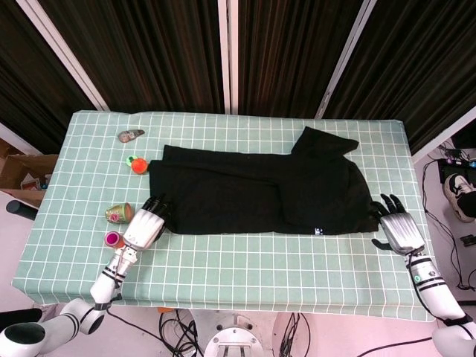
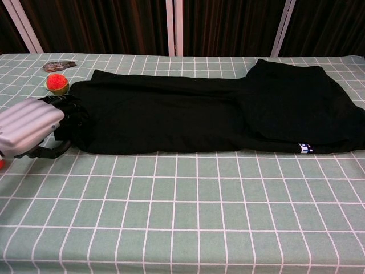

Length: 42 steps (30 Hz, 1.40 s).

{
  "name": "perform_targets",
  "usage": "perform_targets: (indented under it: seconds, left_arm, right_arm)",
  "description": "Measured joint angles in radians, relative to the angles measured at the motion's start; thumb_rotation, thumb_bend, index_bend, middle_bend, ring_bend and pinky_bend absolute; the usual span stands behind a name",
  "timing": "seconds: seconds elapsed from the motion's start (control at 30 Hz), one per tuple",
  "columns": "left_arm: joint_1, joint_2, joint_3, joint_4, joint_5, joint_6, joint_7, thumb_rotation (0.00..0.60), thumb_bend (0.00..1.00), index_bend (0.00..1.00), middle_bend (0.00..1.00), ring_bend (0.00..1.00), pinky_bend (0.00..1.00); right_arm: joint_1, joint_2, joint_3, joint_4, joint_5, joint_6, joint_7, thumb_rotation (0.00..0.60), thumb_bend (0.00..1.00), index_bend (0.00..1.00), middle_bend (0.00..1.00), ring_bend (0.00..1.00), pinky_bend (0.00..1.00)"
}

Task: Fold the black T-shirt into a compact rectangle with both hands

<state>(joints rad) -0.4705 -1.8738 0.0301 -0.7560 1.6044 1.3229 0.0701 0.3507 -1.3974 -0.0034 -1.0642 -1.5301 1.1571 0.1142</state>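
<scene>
The black T-shirt (image 1: 253, 193) lies flat on the checked green tablecloth (image 1: 245, 260), folded into a long band with a sleeve sticking up at the back right. In the chest view the T-shirt (image 2: 194, 114) spans nearly the whole width. My left hand (image 1: 145, 223) sits at the shirt's front left corner. In the chest view the left hand (image 2: 28, 127) has its fingers curled over that bunched corner, with the thumb under it. My right hand (image 1: 400, 230) rests at the shirt's right edge, fingers spread and touching the hem; the chest view does not show it.
An orange ball (image 1: 137, 164) and a grey object (image 1: 131, 135) lie left of the shirt's back corner. A green-and-yellow cup (image 1: 117, 213) and a pink item (image 1: 113, 239) sit just left of my left hand. Dark curtains hang behind the table.
</scene>
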Motion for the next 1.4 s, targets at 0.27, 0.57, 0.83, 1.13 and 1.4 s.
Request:
perform_targets:
  seconds: [0.27,0.57,0.83,1.13,1.4]
  left_arm:
    - [0.002,-0.009,-0.007,0.011,-0.008,-0.011,-0.019,0.6,0.52,0.57,0.25,0.12,0.21]
    - [0.017,-0.01,-0.011,0.006,-0.011,0.013,-0.066,0.6,0.53,0.57,0.25,0.12,0.21]
    - [0.086,0.044,0.025,-0.112,0.014,0.099,-0.036,0.6,0.53,0.57,0.25,0.12,0.2]
    - [0.211,0.117,0.116,-0.248,0.051,0.183,0.048,0.6,0.53,0.57,0.25,0.12,0.2]
    - [0.238,0.145,0.131,-0.295,0.059,0.17,0.067,0.6,0.45,0.24,0.17,0.09,0.2]
  right_arm:
    - [0.03,-0.093,-0.003,0.171,-0.029,-0.005,0.013,0.6,0.31,0.5,0.25,0.01,0.03]
    - [0.032,-0.148,-0.022,0.277,-0.058,0.029,0.084,0.6,0.48,0.62,0.29,0.05,0.07]
    - [-0.027,-0.082,-0.057,0.171,-0.089,0.13,0.068,0.6,0.48,0.62,0.29,0.05,0.07]
    - [-0.151,-0.002,-0.114,-0.007,-0.093,0.212,-0.026,0.6,0.47,0.6,0.28,0.05,0.06]
    - [-0.18,0.019,-0.125,-0.089,-0.087,0.213,-0.077,0.6,0.08,0.23,0.18,0.0,0.0]
